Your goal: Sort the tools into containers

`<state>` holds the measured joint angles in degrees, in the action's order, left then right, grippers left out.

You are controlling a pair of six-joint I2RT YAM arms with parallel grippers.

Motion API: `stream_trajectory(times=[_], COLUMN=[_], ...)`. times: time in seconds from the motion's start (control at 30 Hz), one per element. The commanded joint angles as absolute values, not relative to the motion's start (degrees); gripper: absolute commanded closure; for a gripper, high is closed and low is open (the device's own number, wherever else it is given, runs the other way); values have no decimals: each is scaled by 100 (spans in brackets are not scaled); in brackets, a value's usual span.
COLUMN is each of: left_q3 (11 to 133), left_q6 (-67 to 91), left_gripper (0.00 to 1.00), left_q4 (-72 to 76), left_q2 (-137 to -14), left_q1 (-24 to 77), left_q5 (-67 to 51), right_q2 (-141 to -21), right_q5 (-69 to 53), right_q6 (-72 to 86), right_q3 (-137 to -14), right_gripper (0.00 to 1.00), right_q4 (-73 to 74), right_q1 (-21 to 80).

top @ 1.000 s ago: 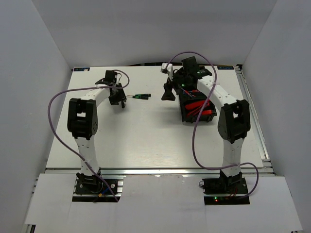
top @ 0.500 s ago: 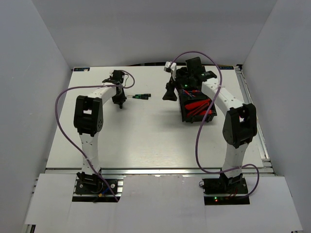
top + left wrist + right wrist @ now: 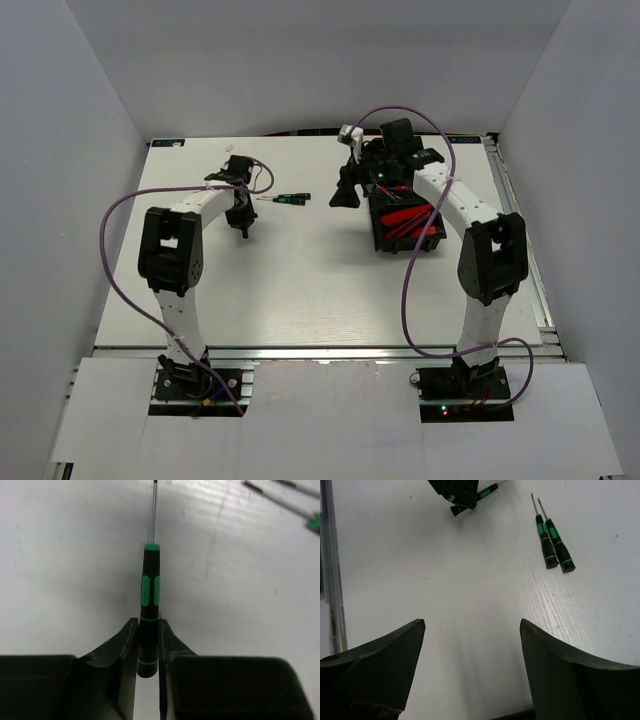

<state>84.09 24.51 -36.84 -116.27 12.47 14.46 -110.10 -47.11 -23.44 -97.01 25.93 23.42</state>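
Right wrist — two screwdrivers loose, third screwdriver gripped

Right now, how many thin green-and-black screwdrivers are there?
3. One screwdriver is clamped in the left jaws; two more lie side by side on the table. Others may hide in the tray.

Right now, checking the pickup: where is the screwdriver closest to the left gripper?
In the left wrist view the screwdriver is clamped by its handle in the shut left gripper, over the table's far left, just left of two more screwdrivers.
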Motion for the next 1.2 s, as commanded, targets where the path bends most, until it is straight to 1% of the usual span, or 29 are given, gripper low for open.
stream_trajectory(times=[0.0,0.07,0.1,0.17,0.2,0.23,0.27,0.3,0.4,0.57,0.77,0.87,0.97,1.0,1.03,1.1,1.17], left_q3=[8254,7903,7405,6884,6421,6190,5987,5637,5152,5256,5370,5396,5414,5423,5432,5449,5484], left_q6=[2654,2672,2898,3110,3581,3760,3918,4224,4859,4983,5036,5062,5089,5089,5089,5115,5133], left_gripper=[100,100,100,100,100,100,100,100,100,100,100,100,100,100,100,100,100], left_q4=[-3519,-2921,-2196,-1428,-754,-408,205,481,1299,1327,1327,1327,1327,1327,1327,1327,1327], left_q2=[-10393,-9899,-9418,-9002,-8695,-8571,-8465,-8368,-8043,-7919,-7840,-7884,-7884,-7892,-7884,-7910,-7928], left_q1=[1222,1222,1222,1222,1230,1230,1230,1257,1301,1502,1599,1661,1731,1740,1749,1775,1802], left_q5=[236,-804,-1687,-2440,-3026,-3276,-3435,-3558,-3788,-3841,-3841,-3911,-3902,-3894,-3885,-3876,-3867], right_q2=[-10925,-10934,-10951,-10960,-10969,-10977,-11004,-11021,-11100,-11197,-11382,-11452,-11522,-11531,-11549,-11540,-11531], right_q5=[-4939,-5018,-5140,-5395,-5518,-5572,-5651,-5695,-5809,-5915,-5828,-5784,-5748,-5748,-5800,-5818,-5827], right_q6=[-1294,-568,-284,437,674,1147,1395,1650,2512,3882,4245,4386,4377,4403,4508,4605,4632], right_q3=[-9554,-9501,-9466,-9396,-9369,-9343,-9308,-9282,-9176,-9000,-9105,-9184,-9290,-9299,-9255,-9202,-9158], right_gripper=[16,11,11,10,11,11,11,11,11,11,11,15,25,34,37,44,45], right_q4=[2050,1821,1550,1267,970,810,661,494,-173,-1307,-1582,-1749,-1775,-1897,-1985,-2135,-2144], right_q1=[2434,2461,2487,2505,2514,2522,2531,2523,2531,2522,2593,2654,2698,2707,2716,2725,2742])
